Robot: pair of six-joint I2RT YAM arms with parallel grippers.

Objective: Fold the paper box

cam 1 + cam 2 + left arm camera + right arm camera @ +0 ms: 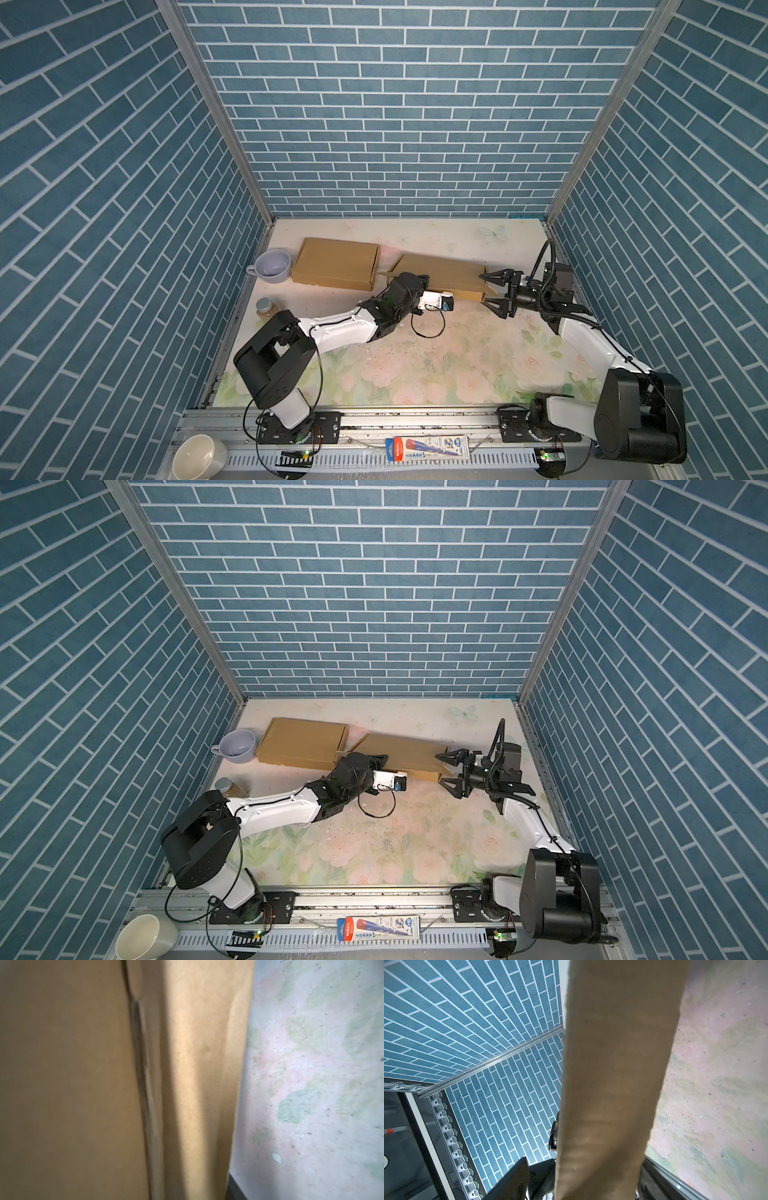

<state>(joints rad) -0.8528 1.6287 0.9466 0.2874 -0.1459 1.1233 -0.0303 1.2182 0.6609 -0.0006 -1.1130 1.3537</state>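
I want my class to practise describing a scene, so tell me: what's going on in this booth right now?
Two robot arms are working on a partly folded cardboard sheet lying toward the back of the flowered table. The left gripper is at the sheet's left end, with its jaws hidden. The right gripper is open, jaws spread either side of the sheet's right end, gripping nothing. To the left, a closed cardboard box sits beside a lilac cup.

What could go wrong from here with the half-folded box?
1. The right gripper stands open, straddling the end of the half-folded box; unheld, that end flap may spring back.
2. The folded box lies close beside it; a sideways push could shove it into the cup.
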